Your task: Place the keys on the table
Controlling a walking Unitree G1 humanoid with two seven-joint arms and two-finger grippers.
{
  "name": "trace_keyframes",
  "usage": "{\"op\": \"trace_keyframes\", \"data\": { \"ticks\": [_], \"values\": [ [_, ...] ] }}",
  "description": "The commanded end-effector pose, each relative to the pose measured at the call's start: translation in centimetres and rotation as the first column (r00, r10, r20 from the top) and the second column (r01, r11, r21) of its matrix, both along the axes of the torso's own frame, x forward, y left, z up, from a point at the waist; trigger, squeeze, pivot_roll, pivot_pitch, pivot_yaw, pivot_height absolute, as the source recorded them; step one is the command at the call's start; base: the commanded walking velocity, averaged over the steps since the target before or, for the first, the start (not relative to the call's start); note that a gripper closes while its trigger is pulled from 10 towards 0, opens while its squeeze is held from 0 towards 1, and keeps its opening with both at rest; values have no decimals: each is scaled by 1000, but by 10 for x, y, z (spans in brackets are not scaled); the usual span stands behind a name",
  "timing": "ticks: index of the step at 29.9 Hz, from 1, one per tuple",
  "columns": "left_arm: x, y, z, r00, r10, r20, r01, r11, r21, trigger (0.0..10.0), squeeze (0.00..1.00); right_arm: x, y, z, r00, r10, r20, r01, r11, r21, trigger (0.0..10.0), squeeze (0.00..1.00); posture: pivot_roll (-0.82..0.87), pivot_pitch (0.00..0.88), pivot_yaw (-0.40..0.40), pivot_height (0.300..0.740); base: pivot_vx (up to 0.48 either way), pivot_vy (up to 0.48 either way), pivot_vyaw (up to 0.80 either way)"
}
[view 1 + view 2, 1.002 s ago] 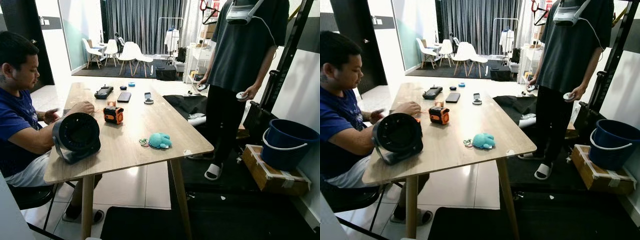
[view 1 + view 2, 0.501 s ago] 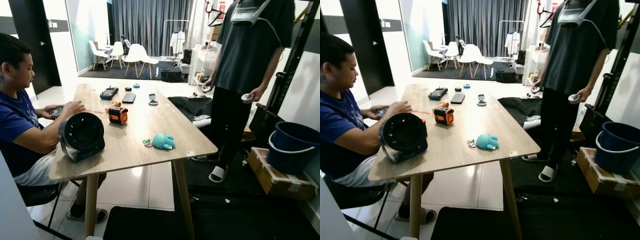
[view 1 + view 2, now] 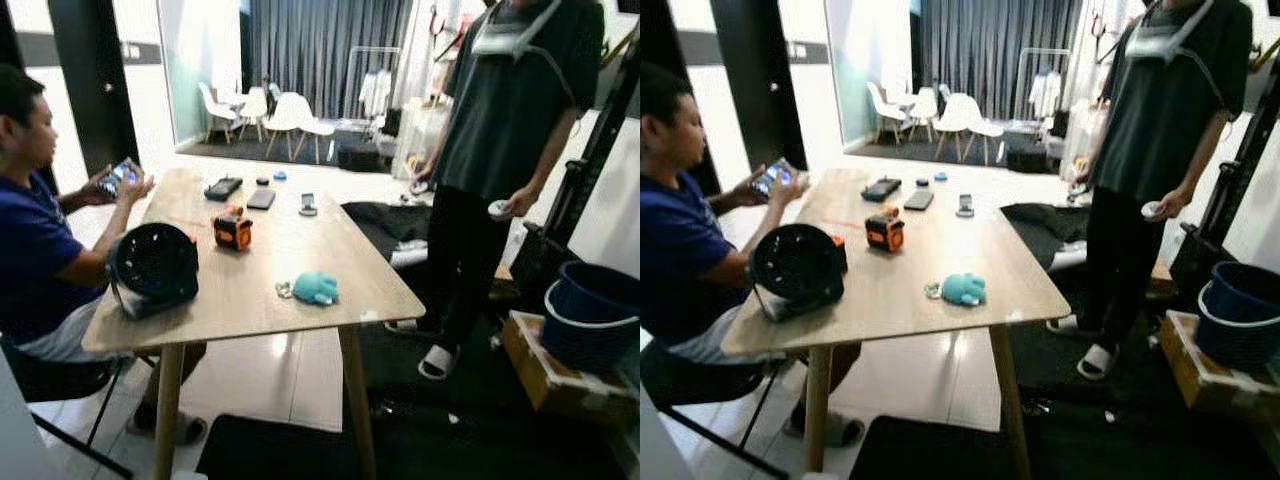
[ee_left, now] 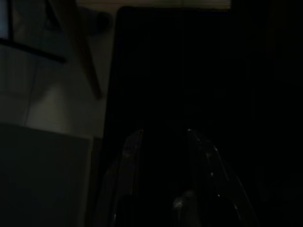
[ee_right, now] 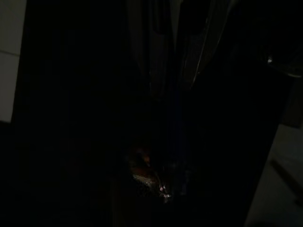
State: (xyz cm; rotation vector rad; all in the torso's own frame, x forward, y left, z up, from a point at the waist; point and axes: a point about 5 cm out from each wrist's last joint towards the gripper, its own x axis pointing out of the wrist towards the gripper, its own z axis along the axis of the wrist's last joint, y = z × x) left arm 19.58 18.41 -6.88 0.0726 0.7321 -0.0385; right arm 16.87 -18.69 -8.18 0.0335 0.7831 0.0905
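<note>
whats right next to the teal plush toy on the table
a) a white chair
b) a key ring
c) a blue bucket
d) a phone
b: a small key ring lies on the table against the toy, on the side toward the black fan; the bucket sits on a cardboard box.

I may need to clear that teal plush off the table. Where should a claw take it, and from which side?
Judging by its soft, rounded body, grip the teal plush across the middle, coming from above: it lies low on the table, with a small ring close beside it that a sideways approach might snag.
</note>
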Motion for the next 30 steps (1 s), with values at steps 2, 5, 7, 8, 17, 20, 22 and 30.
{"op": "trace_keyframes", "data": {
  "ticks": [2,5,7,8,17,20,22,30],
  "values": [
    [2,3,2,1000,-4,2,4,1000,11,10000,0,2,2,1,1000,6,9,-6,1000,0,10000,0,68,0,4,740,0,0,0],
    [3,4,2,1000,-10,4,10,1000,13,10000,0,1,3,0,1000,4,8,-4,1000,1,10000,0,69,0,5,740,0,0,0],
    [4,3,3,1000,-13,8,13,1000,11,10000,0,0,3,0,1000,3,7,-3,1000,1,10000,0,70,0,6,740,0,0,0],
    [4,3,3,1000,-13,8,13,1000,11,10000,0,0,3,0,1000,3,7,-3,1000,1,10000,0,70,0,6,740,0,0,0],
    [6,-1,4,1000,-21,17,21,1000,6,10000,0,0,1,0,1000,1,7,-1,1000,-1,10000,0,56,0,2,740,0,0,0],
    [6,-3,4,1000,-26,16,26,1000,8,10000,0,1,0,1,1000,-1,9,1,1000,-2,10000,0,53,0,1,740,0,0,0],
    [7,-5,4,999,-32,16,32,999,10,10000,0,2,-2,2,1000,-3,13,3,1000,-6,10000,0,53,0,-4,740,0,0,0],
    [8,-8,4,999,-25,20,24,1000,6,10000,0,2,-5,2,1000,0,9,0,1000,-12,10000,0,55,7,-9,740,0,0,0]
  ]
}}
